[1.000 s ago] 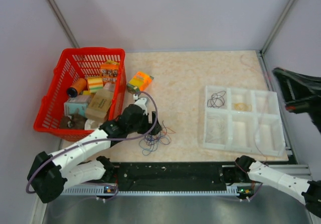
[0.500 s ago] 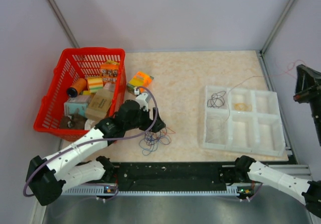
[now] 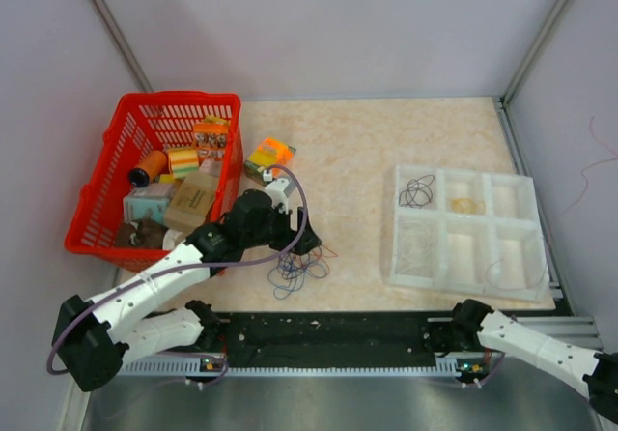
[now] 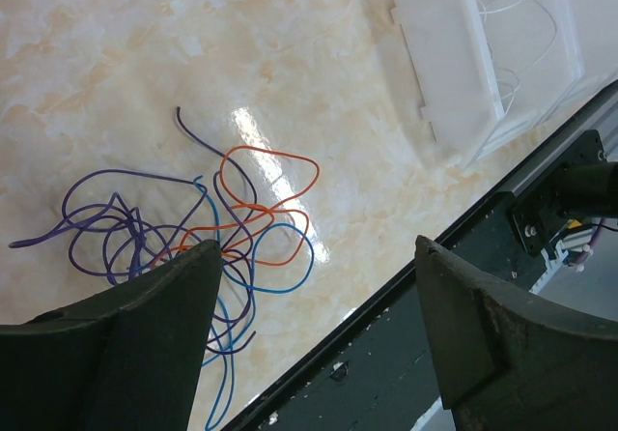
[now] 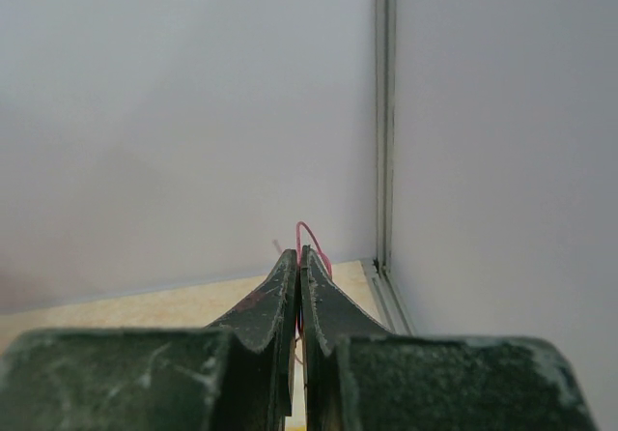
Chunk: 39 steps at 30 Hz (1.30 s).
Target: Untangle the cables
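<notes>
A knot of hair-thin cables point(image 4: 198, 228), purple, blue and orange loops crossing one another, lies on the table point(image 3: 386, 141) close to its near edge, left of the middle. The left gripper point(image 4: 314, 257) hovers directly above it, fingers spread wide and holding nothing.

Toward the table's right edge sits a white compartment tray point(image 3: 394, 223). A black cable point(image 3: 417, 192) is coiled in its far-left compartment and a yellowish cable point(image 3: 466, 204) in the far-middle one, while pale white strands point(image 3: 417, 247) show in the near cells. The right gripper point(image 5: 300, 255), raised out of the overhead camera's view, is clamped tight on a reddish cable point(image 5: 311, 236) that arches up from between its fingertips in front of the wall. A red basket point(image 3: 92, 204) of spools and boxes stands along the table's left edge, with an orange-and-green item point(image 3: 270, 154) just beside it.

The wires look nearly weightless and limp. They will likely slide on the glossy tabletop and drag their neighbours along when one is lifted. The best hold is probably an outlying part rather than the dense centre, such as the orange loop point(image 4: 275, 165) on the knot's tray side, pinched low against the table.
</notes>
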### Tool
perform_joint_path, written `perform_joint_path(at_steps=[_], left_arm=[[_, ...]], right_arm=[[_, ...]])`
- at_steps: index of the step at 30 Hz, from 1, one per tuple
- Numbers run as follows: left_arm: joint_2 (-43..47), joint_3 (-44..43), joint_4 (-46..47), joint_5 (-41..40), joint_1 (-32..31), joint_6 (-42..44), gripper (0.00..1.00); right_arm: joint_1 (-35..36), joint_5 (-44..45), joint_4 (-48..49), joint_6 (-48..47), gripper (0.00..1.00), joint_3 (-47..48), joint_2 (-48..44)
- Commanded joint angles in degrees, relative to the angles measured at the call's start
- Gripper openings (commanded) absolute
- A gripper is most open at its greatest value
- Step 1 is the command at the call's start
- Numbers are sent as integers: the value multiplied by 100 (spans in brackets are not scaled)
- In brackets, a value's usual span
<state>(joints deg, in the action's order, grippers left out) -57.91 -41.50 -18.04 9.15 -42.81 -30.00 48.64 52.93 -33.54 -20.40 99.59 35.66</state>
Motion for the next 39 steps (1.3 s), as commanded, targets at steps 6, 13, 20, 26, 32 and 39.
perform_joint_path(at_steps=[6,13,20,26,32,39], left_arm=[[34,-201,293,254,9,-6,86],[192,-201,135,219,0,38,86],[412,-61,205,210,9,-76,86],[500,-25,143,219,9,-41,86],[544,-78,108,228,9,-6,86],[772,-25,-6,149,9,-15,86]], right_arm=[[49,-265,93,1116,0,-1476,-296],[58,-766,339,1232,0,-1277,335],[58,-801,989,529,0,-599,811],[49,-512,1402,335,0,-1238,627],[58,-363,1482,607,0,-2039,389],[49,656,-411,2966,0,-2848,-111]])
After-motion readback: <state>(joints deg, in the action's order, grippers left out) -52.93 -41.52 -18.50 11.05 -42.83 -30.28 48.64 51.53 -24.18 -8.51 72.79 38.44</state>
